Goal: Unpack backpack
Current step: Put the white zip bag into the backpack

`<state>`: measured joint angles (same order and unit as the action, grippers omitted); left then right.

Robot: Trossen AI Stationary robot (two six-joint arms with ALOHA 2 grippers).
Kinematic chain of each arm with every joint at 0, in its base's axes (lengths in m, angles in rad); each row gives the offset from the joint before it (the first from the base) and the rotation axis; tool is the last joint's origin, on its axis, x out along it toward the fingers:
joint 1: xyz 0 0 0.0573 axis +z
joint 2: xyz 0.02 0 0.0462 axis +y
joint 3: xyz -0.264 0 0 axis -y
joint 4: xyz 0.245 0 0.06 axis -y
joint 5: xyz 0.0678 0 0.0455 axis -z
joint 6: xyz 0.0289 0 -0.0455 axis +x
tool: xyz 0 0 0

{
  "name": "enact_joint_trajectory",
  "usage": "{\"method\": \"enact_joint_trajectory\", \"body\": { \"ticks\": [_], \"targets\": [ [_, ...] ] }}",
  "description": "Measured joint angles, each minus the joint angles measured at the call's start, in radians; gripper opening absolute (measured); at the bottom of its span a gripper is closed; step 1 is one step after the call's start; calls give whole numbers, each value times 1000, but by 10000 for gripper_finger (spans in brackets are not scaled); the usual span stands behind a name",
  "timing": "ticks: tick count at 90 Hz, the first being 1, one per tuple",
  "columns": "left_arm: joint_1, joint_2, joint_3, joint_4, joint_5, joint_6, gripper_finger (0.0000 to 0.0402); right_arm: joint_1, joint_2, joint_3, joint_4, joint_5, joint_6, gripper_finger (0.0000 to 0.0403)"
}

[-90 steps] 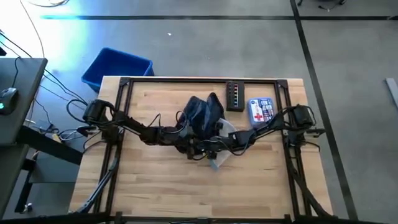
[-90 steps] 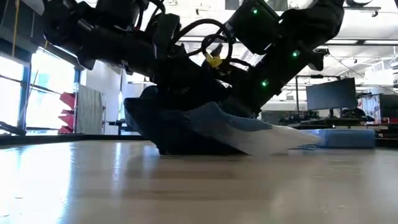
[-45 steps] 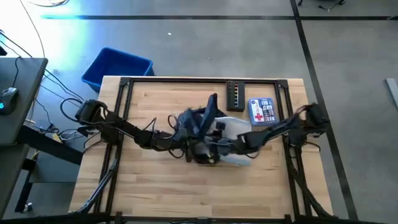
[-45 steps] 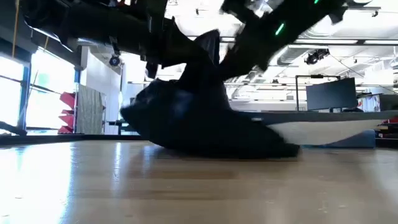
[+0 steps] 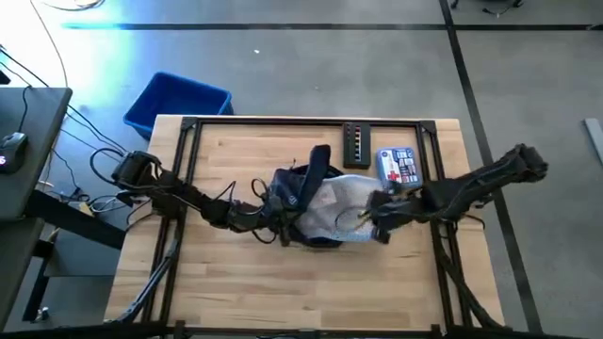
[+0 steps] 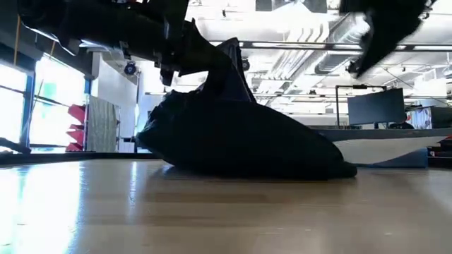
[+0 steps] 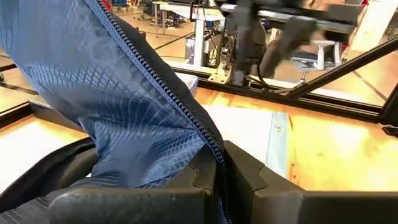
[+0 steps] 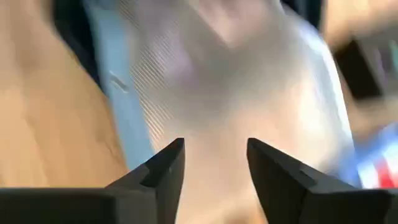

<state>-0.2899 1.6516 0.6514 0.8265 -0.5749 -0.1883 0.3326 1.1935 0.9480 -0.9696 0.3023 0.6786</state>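
Surface: wooden table [image 5: 236, 282] on a grey floor, filling the middle of the high view.
Bin: blue plastic bin [image 5: 177, 102] on the floor, upper left, off the table's corner.
Left gripper [image 5: 283, 221]: fingers clamped together on the backpack's zipper edge, left of centre.
Backpack [image 5: 301, 188]: navy, slumped at table centre.
Pouch: clear plastic pouch [image 5: 339, 209] lying partly out of the backpack, towards the right.
Right gripper [image 5: 377, 218]: fingers parted, holding nothing, above the pouch.
Far edge: black box [image 5: 357, 145] and first-aid kit [image 5: 396, 167], upper right of centre.
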Motion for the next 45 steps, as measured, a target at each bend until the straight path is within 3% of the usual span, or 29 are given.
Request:
{"method": "enact_joint_trajectory", "body": {
  "ticks": [9, 23, 33, 45],
  "targets": [
    [-5, 0, 0, -14, 1, 0, 0, -28, -40, -34, -93, -73, 121, 206],
    [-12, 0, 0, -24, 6, 7, 0, -47, -118, -179, -74, -190, 305, 278],
    [-17, 0, 0, -27, 14, 10, 0, -47, -170, -309, 52, -203, 448, 310],
    [-25, 0, 0, -64, 20, 9, 0, -45, -199, -462, 295, -210, 568, 317]
  ]
}}
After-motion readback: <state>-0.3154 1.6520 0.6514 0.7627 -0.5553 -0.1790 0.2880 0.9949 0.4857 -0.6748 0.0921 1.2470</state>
